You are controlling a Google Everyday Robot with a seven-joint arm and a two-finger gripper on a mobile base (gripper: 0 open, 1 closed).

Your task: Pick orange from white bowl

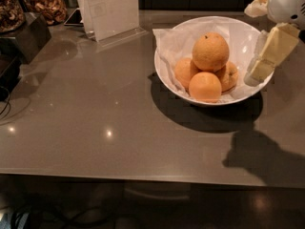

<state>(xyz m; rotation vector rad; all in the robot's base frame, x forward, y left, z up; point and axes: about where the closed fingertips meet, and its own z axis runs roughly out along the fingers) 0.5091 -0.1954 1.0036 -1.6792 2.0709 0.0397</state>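
The orange [210, 51] is sitting unpicked in the white bowl [217, 102], the gripper [256, 74] hovering at its right rim, open and empty.

You are looking at a glossy grey-brown table [95, 123] that is reflecting a few small spots of light. The white bowl [167, 84] is sitting on its right half and casting a dark shadow toward the front edge. Near the back edge, left of the bowl, a clear stand holding a white printed card [112, 8] is standing upright. A dark box [26, 39] is resting at the far left. The gripper [257, 70] is hanging over the bowl's right rim, and its shadow is falling on the table's front right part.
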